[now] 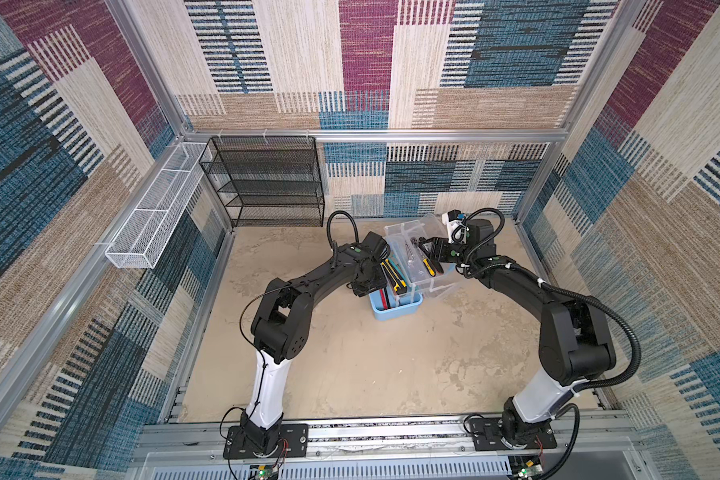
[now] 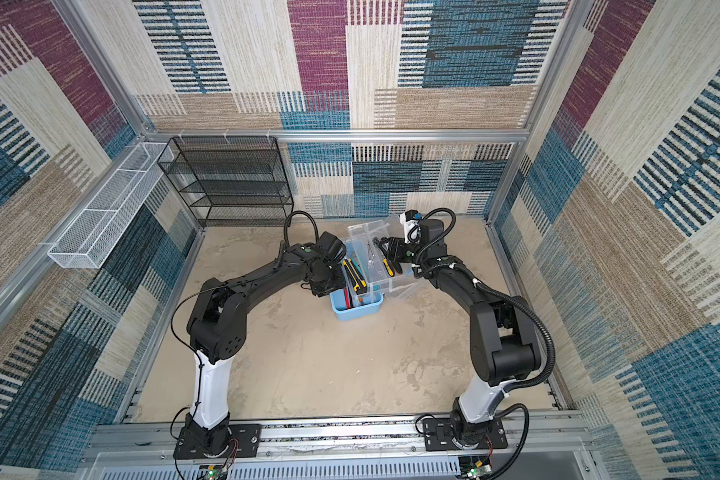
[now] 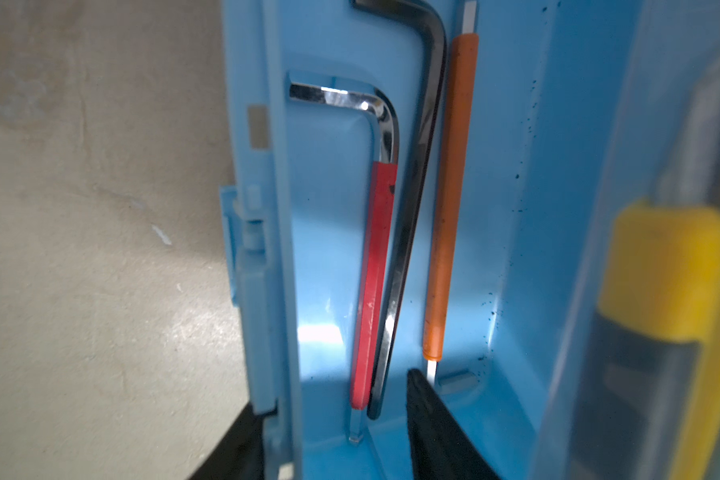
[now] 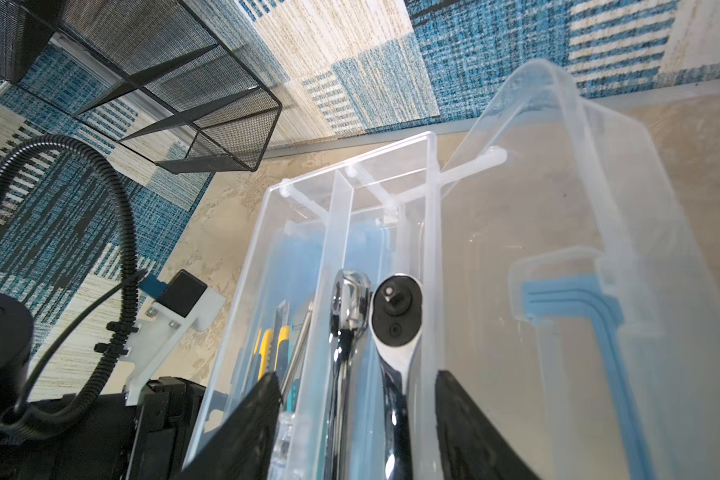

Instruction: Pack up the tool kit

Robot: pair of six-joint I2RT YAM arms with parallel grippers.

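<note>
Hex keys (image 3: pixel 375 270) of bent steel lie in the light blue plastic toolbox (image 1: pixel 396 312) on the table (image 1: pixel 350 365); my left fingers (image 3: pixel 433 436), spread, straddle its wall to grip it. My right fingers (image 4: pixel 466 428) flank the ratchet bay of the clear plastic tray (image 4: pixel 356 162), perhaps steadying it; pinching or not, I cannot tell.

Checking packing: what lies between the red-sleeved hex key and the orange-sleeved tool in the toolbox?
A bare dark hex key, against the red-sleeved hex key, beside the orange-sleeved tool; seen in the left wrist view.
</note>
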